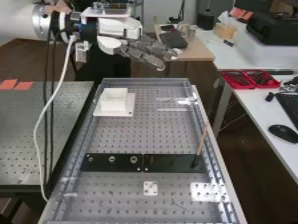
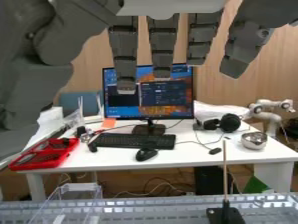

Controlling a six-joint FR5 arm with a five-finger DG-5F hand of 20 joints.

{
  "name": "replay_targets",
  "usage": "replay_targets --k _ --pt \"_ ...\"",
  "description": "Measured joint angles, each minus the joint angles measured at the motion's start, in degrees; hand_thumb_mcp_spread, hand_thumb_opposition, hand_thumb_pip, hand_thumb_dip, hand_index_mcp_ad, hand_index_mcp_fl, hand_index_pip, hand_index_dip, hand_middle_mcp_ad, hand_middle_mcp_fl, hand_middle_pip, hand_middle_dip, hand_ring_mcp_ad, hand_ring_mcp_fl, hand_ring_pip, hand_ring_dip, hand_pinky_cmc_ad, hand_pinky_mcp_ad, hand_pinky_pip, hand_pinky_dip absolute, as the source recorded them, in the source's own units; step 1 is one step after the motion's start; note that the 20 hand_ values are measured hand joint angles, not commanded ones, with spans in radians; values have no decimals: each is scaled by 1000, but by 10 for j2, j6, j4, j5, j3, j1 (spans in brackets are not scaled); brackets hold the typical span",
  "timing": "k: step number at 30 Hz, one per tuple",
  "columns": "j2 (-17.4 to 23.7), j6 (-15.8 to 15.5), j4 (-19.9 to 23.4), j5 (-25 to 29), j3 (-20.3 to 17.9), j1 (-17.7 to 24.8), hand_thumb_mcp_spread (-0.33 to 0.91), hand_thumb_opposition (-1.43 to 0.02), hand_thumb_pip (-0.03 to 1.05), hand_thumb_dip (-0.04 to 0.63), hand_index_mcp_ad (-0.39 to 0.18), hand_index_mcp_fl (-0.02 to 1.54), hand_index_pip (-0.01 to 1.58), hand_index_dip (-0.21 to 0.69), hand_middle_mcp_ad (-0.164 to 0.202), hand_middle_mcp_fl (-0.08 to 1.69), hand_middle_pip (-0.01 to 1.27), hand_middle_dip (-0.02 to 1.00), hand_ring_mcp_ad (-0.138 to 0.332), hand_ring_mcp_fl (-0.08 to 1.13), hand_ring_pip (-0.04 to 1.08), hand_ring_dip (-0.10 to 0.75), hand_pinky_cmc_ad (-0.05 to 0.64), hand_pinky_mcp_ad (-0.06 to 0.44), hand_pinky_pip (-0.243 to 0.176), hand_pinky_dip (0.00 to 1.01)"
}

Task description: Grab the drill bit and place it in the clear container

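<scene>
The fingers [image 2: 163,47] were straight and spread apart, with gaps between them and nothing clamped in them. The hand [image 1: 143,51] hung in the upper middle of the high view, above the bench's far end, its fingertips slanting down toward the right. Behind it the white arm [image 1: 18,20] came in from the upper left, with a white cable [image 1: 63,90] looping down the left side. Below the hand, left of the middle, a white block [image 1: 114,100] sat on the perforated surface [image 1: 159,140]; to its right, near the surface's upper right corner, stood the clear container [image 1: 174,104]. Lower down, a black plate [image 1: 113,168] lay crosswise, with three small round metal pieces [image 1: 112,159] on its left half and a thin tan rod [image 1: 202,137] standing at its right end, upright in the wrist view. I could not tell which of these was the drill bit. Farther out, at the right of the high view, a red tray [image 1: 249,79] and a black mouse [image 1: 284,133] rested on a white desk [image 1: 263,110].
</scene>
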Motion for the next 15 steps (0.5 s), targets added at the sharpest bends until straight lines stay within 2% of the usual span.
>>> replay_targets --k 15 --pt "16 5 -16 -5 20 -12 340 -670 195 59 -87 428 56 314 82 152 129 199 168 14 113 54 480 314 -89 152"
